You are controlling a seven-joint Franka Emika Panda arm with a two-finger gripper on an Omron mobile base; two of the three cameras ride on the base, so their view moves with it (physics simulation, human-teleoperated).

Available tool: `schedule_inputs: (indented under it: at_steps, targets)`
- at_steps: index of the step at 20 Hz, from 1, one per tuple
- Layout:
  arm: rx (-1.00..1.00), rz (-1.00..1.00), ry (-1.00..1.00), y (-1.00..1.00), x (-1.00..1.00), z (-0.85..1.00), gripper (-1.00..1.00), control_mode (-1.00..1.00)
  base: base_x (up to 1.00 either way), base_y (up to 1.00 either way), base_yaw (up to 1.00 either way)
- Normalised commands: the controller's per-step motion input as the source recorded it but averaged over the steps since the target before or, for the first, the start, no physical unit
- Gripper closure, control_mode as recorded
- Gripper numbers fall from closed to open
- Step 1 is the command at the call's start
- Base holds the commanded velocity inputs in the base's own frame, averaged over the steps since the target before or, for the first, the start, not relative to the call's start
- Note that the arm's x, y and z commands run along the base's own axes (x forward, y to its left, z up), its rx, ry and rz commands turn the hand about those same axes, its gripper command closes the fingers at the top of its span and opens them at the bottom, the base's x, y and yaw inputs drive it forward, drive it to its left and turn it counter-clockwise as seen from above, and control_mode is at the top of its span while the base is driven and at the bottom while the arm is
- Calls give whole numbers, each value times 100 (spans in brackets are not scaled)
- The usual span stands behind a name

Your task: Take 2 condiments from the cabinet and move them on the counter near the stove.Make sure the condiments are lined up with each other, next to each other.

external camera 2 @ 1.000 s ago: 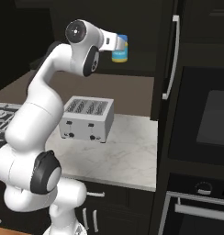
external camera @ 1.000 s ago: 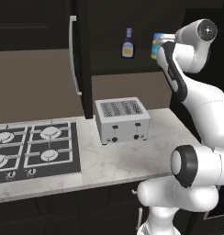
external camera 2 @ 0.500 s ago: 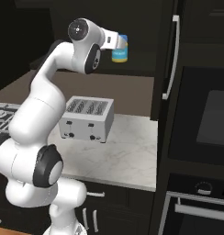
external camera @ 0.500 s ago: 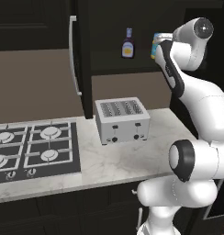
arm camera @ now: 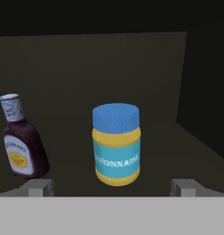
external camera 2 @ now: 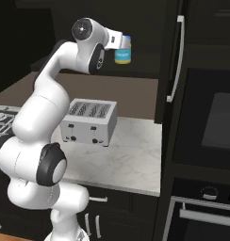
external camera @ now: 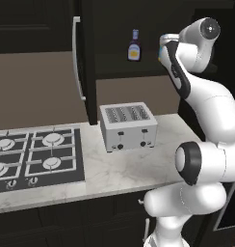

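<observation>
Dark cabinet (external camera: 85, 58) shelf carries jar (arm camera: 116, 144) and bottle (arm camera: 19, 144) apart; the jaws, fully spread and empty, square up on the jar for a grip, bottle off to one side.

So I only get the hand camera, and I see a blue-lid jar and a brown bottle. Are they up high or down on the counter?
Observer: Up high. The jar stands on a shelf of the black cabinet, above the toaster.
Operator: Is the claw grabbing the jar yet?
Observer: No. The gripper is open, with the jar in front of it.
Operator: Where's the stove?
Observer: The stove is on the counter, left of the toaster. The bottle stands on the same shelf, left of the jar.
</observation>
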Motion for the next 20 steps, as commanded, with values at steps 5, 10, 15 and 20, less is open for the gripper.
schedule_inputs:
  at_steps: [5, 10, 15, 20]
  targets:
    - [0, 0, 0, 0, 18, 0, -100, -100, 0, 0, 0]
    - [0, 0, 0, 0, 14, 0, -100, -100, 0, 0, 0]
    - [0, 0, 1, 0, 13, 0, -100, -100, 0, 0, 0]
    - [0, 0, 0, 0, 1, 0, -100, -100, 0, 0, 0]
